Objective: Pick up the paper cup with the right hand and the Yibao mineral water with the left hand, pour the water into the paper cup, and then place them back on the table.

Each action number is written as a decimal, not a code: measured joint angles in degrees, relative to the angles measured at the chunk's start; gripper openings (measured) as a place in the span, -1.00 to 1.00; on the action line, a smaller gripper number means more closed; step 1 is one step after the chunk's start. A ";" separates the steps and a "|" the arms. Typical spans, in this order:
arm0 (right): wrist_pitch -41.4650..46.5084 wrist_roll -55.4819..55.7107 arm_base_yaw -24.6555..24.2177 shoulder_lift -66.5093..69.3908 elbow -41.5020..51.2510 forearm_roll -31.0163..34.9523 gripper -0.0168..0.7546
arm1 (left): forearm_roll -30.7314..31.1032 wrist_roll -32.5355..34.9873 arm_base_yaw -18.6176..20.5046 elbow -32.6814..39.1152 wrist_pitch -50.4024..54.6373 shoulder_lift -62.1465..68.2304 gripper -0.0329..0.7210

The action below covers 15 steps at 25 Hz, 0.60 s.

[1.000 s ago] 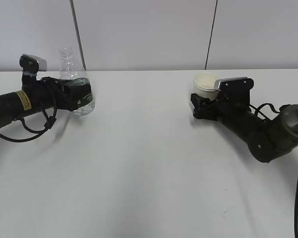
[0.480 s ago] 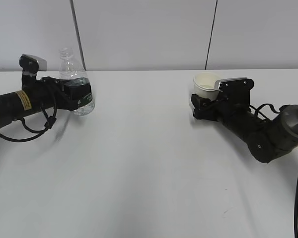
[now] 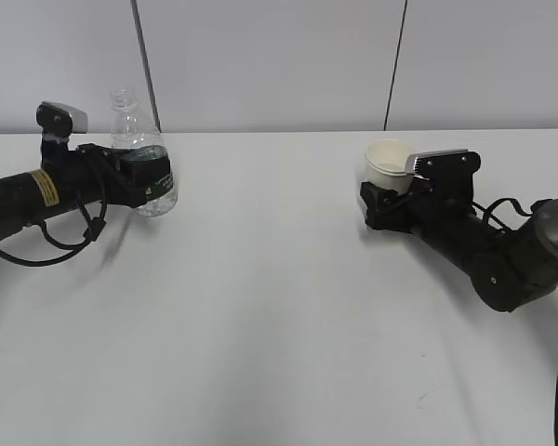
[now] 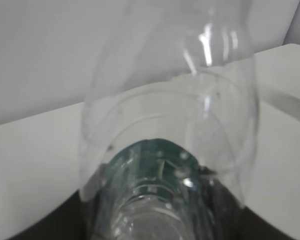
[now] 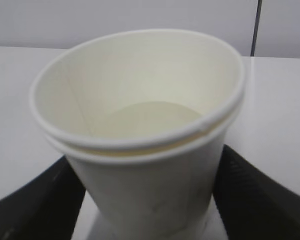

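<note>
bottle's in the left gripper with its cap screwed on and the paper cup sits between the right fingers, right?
Not quite: the bottle has no cap; the exterior view shows its open neck. The rest holds: it is in the left gripper, and the paper cup sits between the right fingers.

- Left hand (image 3: 121,177): black tubular arm, yellow label sticker, light grey wrist block, looped black cables.
- Right hand (image 3: 383,200): black tubular arm, silver-grey wrist block, loose black cables, small screws.
</note>
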 joint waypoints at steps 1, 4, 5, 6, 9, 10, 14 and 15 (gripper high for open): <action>0.00 0.00 0.00 0.00 0.02 0.00 0.60 | 0.00 0.00 0.00 0.00 0.00 0.00 -0.08; 0.00 0.09 0.00 -0.08 0.12 0.00 0.59 | -0.07 0.00 0.00 0.00 0.00 0.00 -0.08; 0.00 0.09 0.00 -0.08 0.12 0.00 0.58 | -0.07 0.00 0.00 0.00 0.00 0.04 -0.08; 0.00 0.09 0.00 -0.08 0.12 0.00 0.58 | -0.07 0.00 0.00 0.00 0.00 0.04 -0.08; 0.00 0.27 0.00 -0.08 0.12 0.00 0.56 | -0.10 0.00 0.00 0.00 0.00 0.04 -0.08; -0.10 0.69 0.00 -0.08 0.12 0.00 0.56 | -0.10 0.00 0.00 0.00 0.00 0.04 -0.08; -0.18 1.89 0.00 -0.08 0.12 0.00 0.60 | -0.14 0.00 0.00 0.00 0.00 0.04 -0.08; -0.18 1.98 0.00 -0.08 0.12 0.00 0.60 | -0.14 0.00 0.00 0.00 0.00 0.04 -0.08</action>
